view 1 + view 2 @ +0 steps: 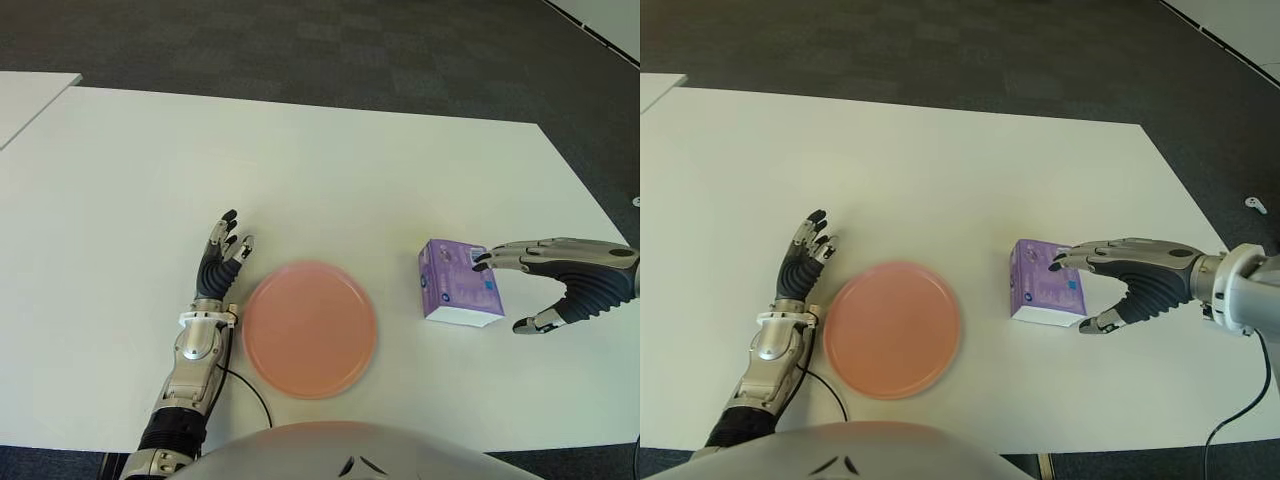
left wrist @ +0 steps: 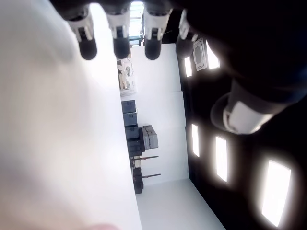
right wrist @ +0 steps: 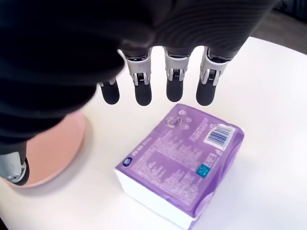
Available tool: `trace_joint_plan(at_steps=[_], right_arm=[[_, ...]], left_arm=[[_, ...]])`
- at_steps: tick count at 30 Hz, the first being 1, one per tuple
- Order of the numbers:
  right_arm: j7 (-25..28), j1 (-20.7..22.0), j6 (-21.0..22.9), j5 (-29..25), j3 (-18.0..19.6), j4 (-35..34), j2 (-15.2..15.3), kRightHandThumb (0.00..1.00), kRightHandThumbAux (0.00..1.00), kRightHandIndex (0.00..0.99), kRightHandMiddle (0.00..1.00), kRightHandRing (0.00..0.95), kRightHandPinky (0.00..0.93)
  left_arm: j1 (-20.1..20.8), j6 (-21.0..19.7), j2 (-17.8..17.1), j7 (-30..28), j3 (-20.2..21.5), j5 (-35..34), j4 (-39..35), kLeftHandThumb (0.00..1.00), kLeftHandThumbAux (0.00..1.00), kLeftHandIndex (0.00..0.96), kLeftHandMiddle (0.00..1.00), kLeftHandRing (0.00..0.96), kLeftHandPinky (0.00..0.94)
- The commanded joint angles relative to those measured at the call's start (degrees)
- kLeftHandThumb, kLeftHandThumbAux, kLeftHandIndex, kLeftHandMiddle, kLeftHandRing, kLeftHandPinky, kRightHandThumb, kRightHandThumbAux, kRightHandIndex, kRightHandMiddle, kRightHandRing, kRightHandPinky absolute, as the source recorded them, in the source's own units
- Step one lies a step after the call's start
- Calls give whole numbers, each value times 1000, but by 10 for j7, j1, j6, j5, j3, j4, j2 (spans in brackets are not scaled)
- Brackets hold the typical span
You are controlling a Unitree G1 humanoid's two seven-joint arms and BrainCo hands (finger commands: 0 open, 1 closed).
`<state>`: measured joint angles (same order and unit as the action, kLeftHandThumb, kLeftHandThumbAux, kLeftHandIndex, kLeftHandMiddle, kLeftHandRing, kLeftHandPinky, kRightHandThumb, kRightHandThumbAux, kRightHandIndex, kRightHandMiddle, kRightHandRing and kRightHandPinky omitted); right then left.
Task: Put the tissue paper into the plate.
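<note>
Right hand (image 1: 1110, 285) is hovering w/ fingers spread over the purple tissue pack (image 1: 458, 283), which is lying on the white table (image 1: 330, 160) right of the pink plate (image 1: 309, 328), left hand (image 1: 222, 255) idling released beside plate; next: closing on pack
</note>
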<state>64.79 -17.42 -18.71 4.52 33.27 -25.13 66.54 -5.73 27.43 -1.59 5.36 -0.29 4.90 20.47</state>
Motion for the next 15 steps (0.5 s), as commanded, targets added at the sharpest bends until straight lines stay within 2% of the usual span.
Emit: trace_joint_plan(at_steps=[1,8,15], right_arm=[[-20,6,5,8,-19,3,-15,23,422,0,0,0,0],[-53,3,8,15,-31,4,-37,30,428,0,0,0,0],[-73,5,9,15,-43,6,-46,33,433,0,0,0,0]], left_arm=[[-15,-6,0,3,7,-1,36,0,539,0,0,0,0],[-10,8,-1,6,12,1,51,0,528,0,0,0,0],[-4,16,-3,9,17,6,64,0,527,0,0,0,0]])
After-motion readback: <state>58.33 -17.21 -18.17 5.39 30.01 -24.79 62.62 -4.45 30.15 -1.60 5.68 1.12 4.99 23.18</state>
